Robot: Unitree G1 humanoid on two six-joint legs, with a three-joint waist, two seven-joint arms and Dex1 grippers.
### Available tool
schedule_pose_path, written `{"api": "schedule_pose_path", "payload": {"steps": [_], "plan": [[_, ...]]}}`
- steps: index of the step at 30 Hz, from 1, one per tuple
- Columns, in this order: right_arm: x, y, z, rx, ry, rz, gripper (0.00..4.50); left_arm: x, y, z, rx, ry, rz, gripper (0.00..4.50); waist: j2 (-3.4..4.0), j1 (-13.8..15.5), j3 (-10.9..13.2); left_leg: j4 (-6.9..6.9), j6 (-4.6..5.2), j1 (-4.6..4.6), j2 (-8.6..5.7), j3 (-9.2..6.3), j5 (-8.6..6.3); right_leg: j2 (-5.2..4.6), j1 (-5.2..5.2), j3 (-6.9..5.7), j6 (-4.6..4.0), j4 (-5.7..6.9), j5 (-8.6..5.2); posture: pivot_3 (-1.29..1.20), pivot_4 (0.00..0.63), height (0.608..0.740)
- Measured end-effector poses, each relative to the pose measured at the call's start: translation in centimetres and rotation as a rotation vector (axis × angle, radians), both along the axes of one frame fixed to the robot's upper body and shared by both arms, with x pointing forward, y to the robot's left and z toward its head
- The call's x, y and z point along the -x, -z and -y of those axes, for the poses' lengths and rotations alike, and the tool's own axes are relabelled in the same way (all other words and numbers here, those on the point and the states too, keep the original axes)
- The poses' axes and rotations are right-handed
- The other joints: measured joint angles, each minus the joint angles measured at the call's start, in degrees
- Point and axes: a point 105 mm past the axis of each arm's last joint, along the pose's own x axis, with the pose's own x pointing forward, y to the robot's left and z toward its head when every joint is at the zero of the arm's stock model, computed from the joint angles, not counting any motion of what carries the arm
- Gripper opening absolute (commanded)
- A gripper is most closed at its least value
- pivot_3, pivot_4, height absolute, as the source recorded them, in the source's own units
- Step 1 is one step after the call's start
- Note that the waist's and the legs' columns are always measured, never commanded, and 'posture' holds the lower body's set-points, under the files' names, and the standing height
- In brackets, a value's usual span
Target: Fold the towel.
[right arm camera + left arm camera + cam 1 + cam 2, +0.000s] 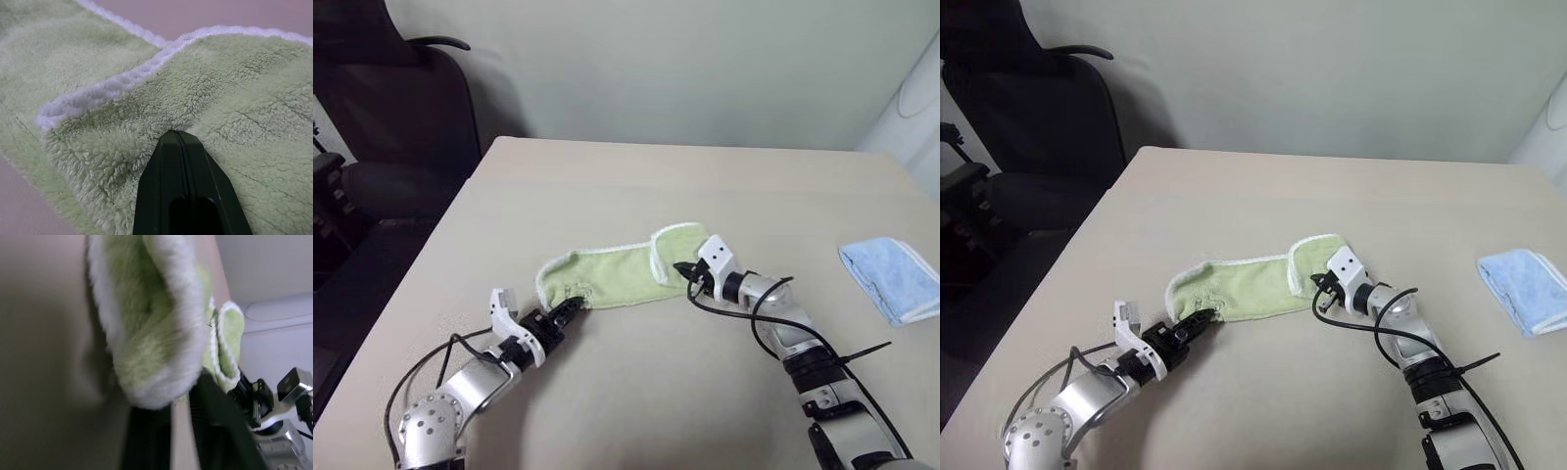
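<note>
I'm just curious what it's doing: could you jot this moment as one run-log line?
step: folding towel | left gripper: shut on towel's near-left end | right gripper: shut, on folded right end | blue cloth: aside, untouched

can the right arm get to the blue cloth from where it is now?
Probably yes, but not right away. The blue cloth lies apart on bare table on that arm's side. But the right gripper is shut on the towel, so it would need to let go.

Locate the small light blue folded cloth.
In the left eye view, the light blue folded cloth lies near the beige table's right edge, apart from the green terry towel.
</note>
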Motion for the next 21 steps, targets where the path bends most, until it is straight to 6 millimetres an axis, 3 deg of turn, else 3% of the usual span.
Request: {"api": "schedule_pose_path", "payload": {"steps": [6,10,12,15,17,21], "plan": [[0.5,-0.1,-0.4,-0.009,-0.009,0.003,0.0,-0.2,-0.8,-1.0,-0.058,0.012,0.073,0.07,-0.16,0.03,0.07,-0.35,-0.19,0.0,0.22,-0.04,-0.11,0.45,-0.12,0.01,-0.24,-0.01,-0.18,0.0,0.15,0.74],[0.8,-0.2,-0.4,-0.013,-0.012,0.003,0.0,-0.6,-3.2,-1.4,-0.263,0.11,0.222,0.07,-0.69,0.06,0.02,-0.34,-0.42,-0.25,0.87,-0.06,-0.34,0.77,-0.27,0.04,-0.73,-0.06,-0.03,0.0,0.15,0.74],[0.9,-0.2,-0.4,-0.014,-0.011,0.003,0.0,-1.1,-4.4,-0.9,-0.415,0.19,0.299,0.07,-0.9,0.08,0.04,-0.34,-0.4,-0.25,0.92,-0.08,-0.44,0.82,-0.27,0.04,-0.39,-0.09,0.11,0.0,0.15,0.74],[0.9,-0.2,-0.2,-0.014,-0.003,0.0,0.0,-2.8,-7.6,1.2,-0.604,0.313,0.472,0.07,-1.12,0.4,0.01,-0.34,-0.37,-0.26,0.96,-0.13,-0.56,0.83,-0.24,0.05,-0.37,-0.17,0.12,0.0,0.15,0.74],[0.9,-0.1,0.1,-0.018,0.012,-0.001,0.0,-3.9,-9.6,4.1,-0.706,0.424,0.593,0.07,-1.22,0.69,0.04,-0.3,-0.34,-0.29,0.96,-0.14,-0.61,0.8,-0.2,0.04,-0.33,-0.23,0.14,0.0,0.15,0.74],[1.2,-0.3,0.5,-0.026,0.036,0.002,0.0,-4.6,-11.4,9.7,-0.839,0.646,0.777,0.07,-1.25,0.82,0.05,-0.14,-0.2,-0.46,0.95,-0.15,-0.73,0.74,-0.22,0.04,-0.21,-0.4,0.22,0.0,0.15,0.74]]}}
